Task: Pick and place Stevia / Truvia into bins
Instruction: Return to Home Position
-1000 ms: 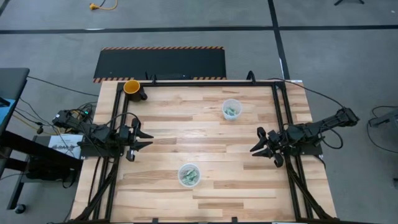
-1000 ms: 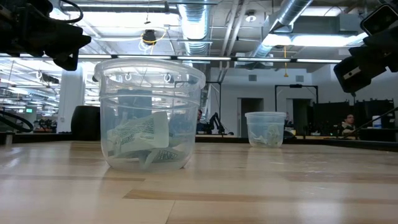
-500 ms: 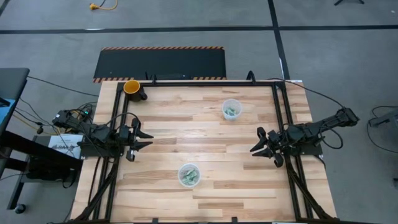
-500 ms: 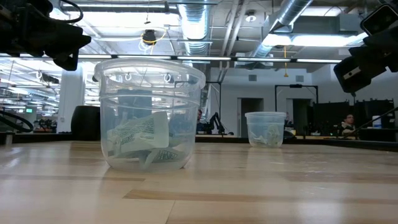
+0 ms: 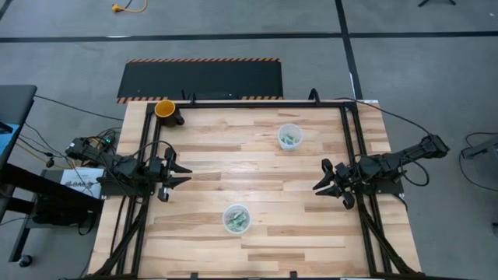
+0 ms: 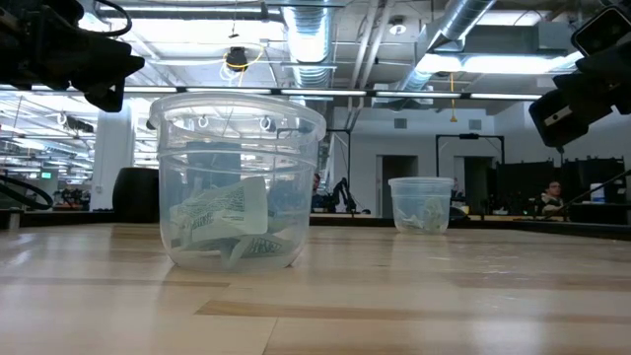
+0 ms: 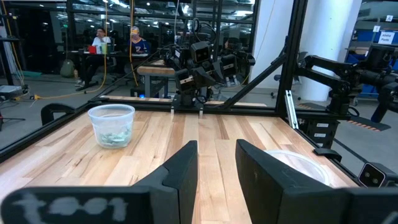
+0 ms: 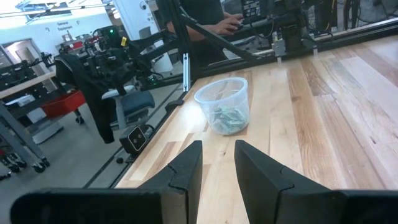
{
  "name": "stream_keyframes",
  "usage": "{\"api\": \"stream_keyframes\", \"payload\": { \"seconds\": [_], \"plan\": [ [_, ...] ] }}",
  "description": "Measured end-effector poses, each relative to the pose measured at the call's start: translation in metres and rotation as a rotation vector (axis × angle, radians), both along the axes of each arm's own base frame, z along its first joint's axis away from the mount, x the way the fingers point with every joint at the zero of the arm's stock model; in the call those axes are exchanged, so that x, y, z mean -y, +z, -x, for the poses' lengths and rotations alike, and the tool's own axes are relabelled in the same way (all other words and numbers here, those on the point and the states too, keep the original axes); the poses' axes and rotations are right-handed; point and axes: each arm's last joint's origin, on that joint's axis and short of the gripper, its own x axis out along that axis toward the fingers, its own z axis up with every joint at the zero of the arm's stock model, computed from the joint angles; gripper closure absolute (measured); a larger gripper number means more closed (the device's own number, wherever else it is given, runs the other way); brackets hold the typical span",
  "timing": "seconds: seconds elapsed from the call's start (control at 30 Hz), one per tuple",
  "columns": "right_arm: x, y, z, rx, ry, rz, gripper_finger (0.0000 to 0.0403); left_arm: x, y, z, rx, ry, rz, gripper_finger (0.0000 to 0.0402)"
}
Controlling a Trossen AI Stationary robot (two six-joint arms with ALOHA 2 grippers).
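Nothing has moved. Left gripper (image 5: 184, 175) and right gripper (image 5: 319, 177), fingers apart and empty, hang at the table's (image 5: 233, 167) side edges. Packets (image 6: 222, 222) lie inside the front cup (image 5: 226, 218) and back cup (image 5: 280, 134), with bare wood between.

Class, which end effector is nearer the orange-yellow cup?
Left. The left end effector is at the table's left edge, near the orange-yellow cup in that side's far corner; the right end effector is across the table.
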Motion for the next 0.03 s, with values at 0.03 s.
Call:
{"api": "stream_keyframes", "payload": {
  "seconds": [0.03],
  "plan": [
    [0.0,0.0,0.0,0.0,0.0,0.0,0.0316,0.0,0.0001,0.0,0.0,0.0,0.0,0.0304]
  ]
}}
